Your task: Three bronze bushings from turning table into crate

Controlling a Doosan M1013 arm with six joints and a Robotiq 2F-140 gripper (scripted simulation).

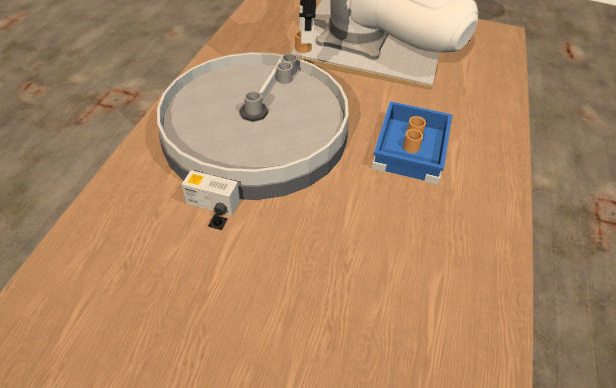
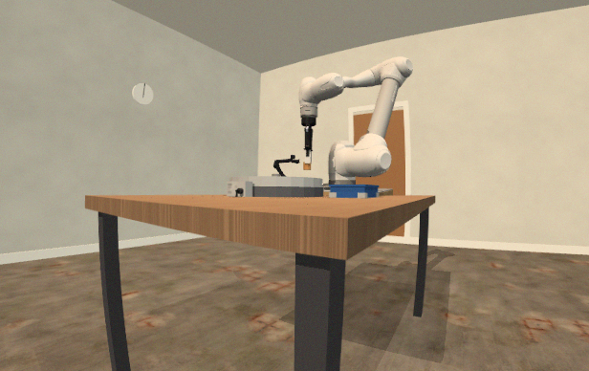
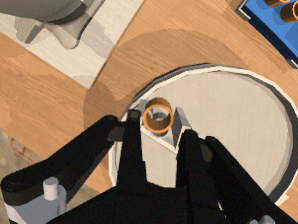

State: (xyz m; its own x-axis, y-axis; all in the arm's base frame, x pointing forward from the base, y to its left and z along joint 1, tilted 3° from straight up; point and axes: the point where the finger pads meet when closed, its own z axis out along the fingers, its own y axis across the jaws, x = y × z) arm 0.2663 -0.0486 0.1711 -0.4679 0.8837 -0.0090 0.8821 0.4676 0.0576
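My gripper is shut on a bronze bushing and holds it above the far rim of the round grey turning table. The held bushing also shows in the wrist view between the black fingers, and in the exterior view hanging well above the table. Two grey bushings stand along the arm of the turning table, and a grey post is at its hub. The blue crate to the right holds two upright bronze bushings.
The robot's white base stands on a pale plate just behind the turning table and crate. A white control box with a black knob sits at the turning table's front edge. A small black camera arm stands behind the table.
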